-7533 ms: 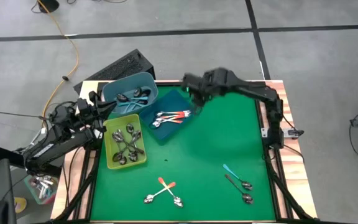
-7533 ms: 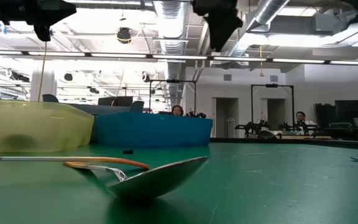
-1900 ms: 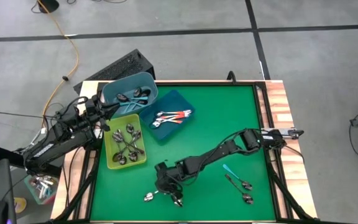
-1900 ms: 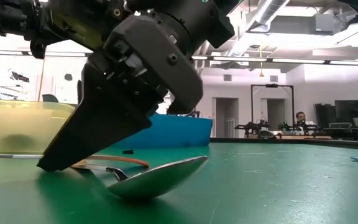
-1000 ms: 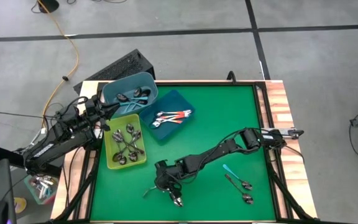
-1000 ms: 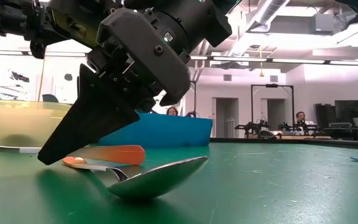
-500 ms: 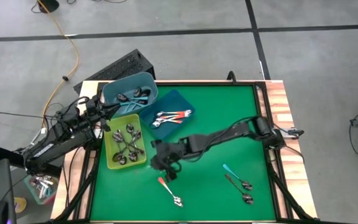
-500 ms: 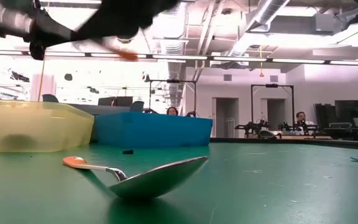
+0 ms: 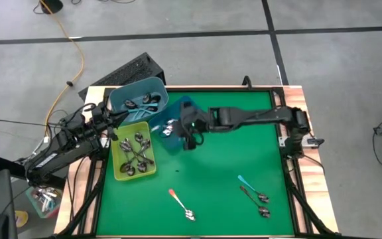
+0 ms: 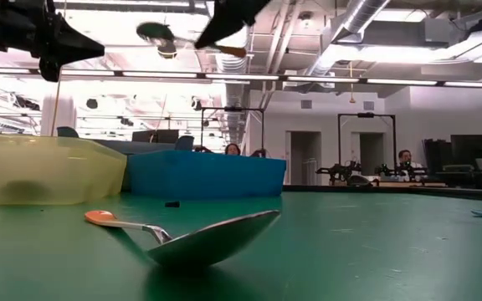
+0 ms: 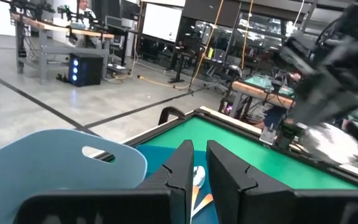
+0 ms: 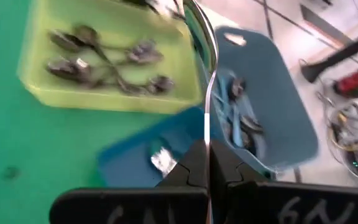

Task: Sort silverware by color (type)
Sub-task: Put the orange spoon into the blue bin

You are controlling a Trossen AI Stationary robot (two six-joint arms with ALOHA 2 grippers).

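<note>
The right gripper (image 9: 191,133) is pinching a thin, stiff, light, slippery-looking spoon (image 12: 205,93) by its handle over the dark blue tray (image 9: 178,143), while the left gripper (image 11: 194,180) is waiting nearly closed at the far-left bins.

1. The floor (image 9: 197,60) around the table is grey concrete, crossed by dark seam lines.
2. An orange cable (image 9: 71,36) snakes over the floor.
3. In the low view, ceiling ducts (image 10: 366,12) and strip lights (image 10: 375,82) run overhead.
4. White walls (image 10: 316,134) hold dark-framed doorways (image 10: 366,146).
5. Workbenches with equipment (image 10: 467,159) stand far back, where a seated person (image 10: 405,159) shows.
</note>
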